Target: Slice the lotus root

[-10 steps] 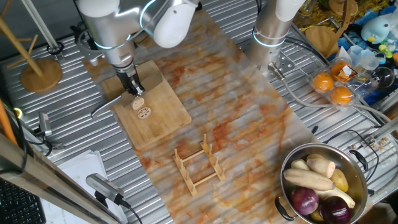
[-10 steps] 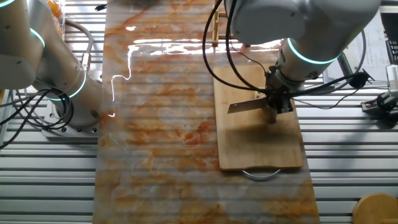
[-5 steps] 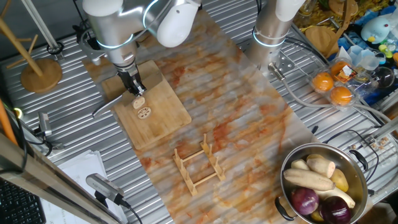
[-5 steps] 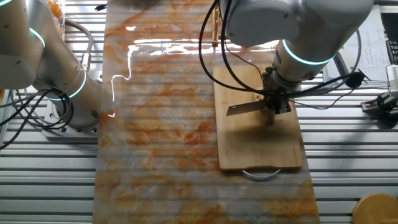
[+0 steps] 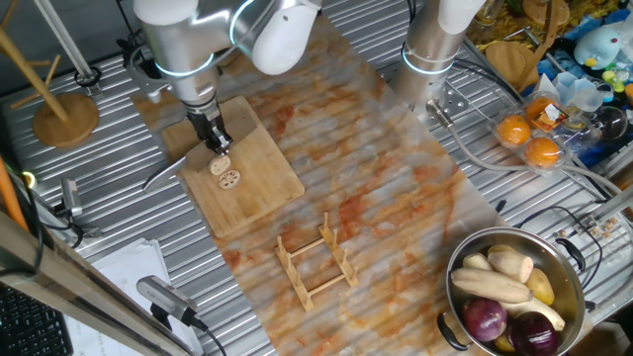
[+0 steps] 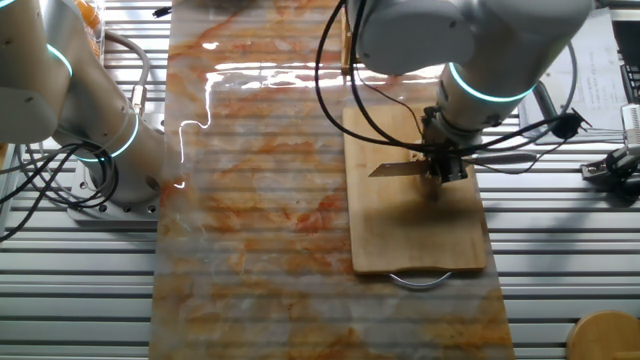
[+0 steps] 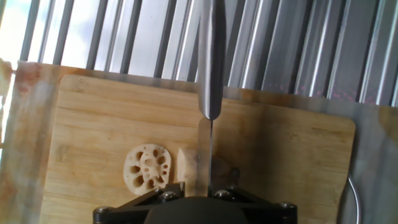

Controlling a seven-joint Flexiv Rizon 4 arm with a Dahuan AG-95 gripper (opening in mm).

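My gripper point(image 5: 214, 141) is shut on a knife point(image 5: 163, 173) over the wooden cutting board point(image 5: 259, 188). In the hand view the blade point(image 7: 210, 74) runs straight up from my gripper point(image 7: 208, 188). It crosses the stubby lotus root chunk point(image 7: 187, 169), whose brown end point(image 7: 226, 175) shows right of the blade. One round beige slice with dark holes point(image 7: 147, 168) lies flat just left of the chunk. In one fixed view two slices point(image 5: 228, 178) lie below my gripper. In the other fixed view the blade point(image 6: 395, 168) points left from my gripper point(image 6: 437, 178), which hides the root.
A wooden rack point(image 5: 316, 262) stands on the mat in front of the board. A metal pot point(image 5: 569, 262) at the right holds pale whole roots and purple onions. A second arm's base point(image 5: 435, 49) stands at the back. Oranges point(image 5: 529, 138) lie far right.
My gripper and the knife have hardly moved. The slices have not moved.
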